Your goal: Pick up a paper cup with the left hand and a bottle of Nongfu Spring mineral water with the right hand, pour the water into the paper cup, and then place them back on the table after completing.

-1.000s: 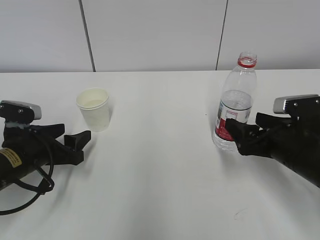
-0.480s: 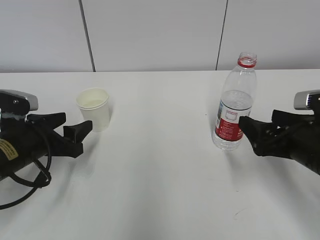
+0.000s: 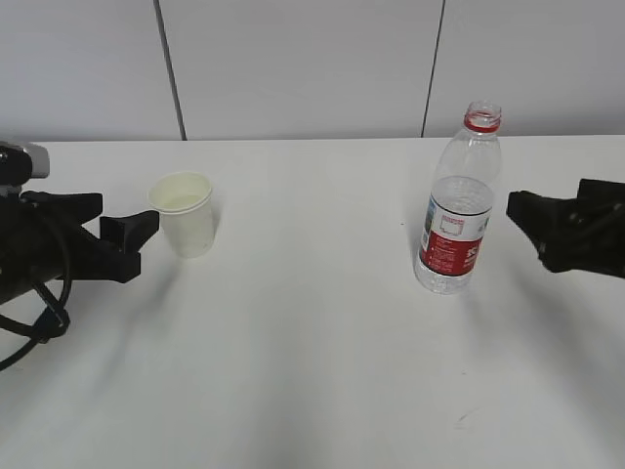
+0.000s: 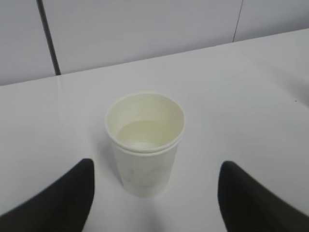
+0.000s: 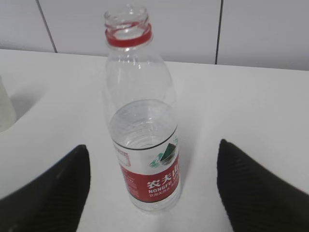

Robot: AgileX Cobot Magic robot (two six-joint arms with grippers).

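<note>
Behind the white matte worktop (image 3: 312, 371) runs a pale panelled wall (image 3: 303, 68) with dark vertical seams; nothing lies between the two task things, which stand well apart.

On the left side stands the cup (image 3: 183, 213), upright, a cream paper cylinder tapering toward its base with a rolled rim. From the left wrist view it appears to be two cups nested, a second rim line showing just under the top, and water (image 4: 142, 135) lies clear and shallow inside. The left tool (image 3: 122, 239) sits just beside it, on the side away from the bottle, black and blocky, with loose black cables (image 3: 39, 313) looping beneath the arm. Its fingers (image 4: 63, 203) are spread wide, either side of the cup and apart from it.

On the right stands the bottle (image 3: 457, 205), upright on the worktop, clear ribbed plastic, uncapped, with a red ring at the neck and a red-and-white label low on the body reading NONGFU. The liquid level sits about halfway up. The right tool (image 3: 532, 220) is near it, toward the right edge, not touching, its fingers (image 5: 58, 193) parted wide, holding nothing.
</note>
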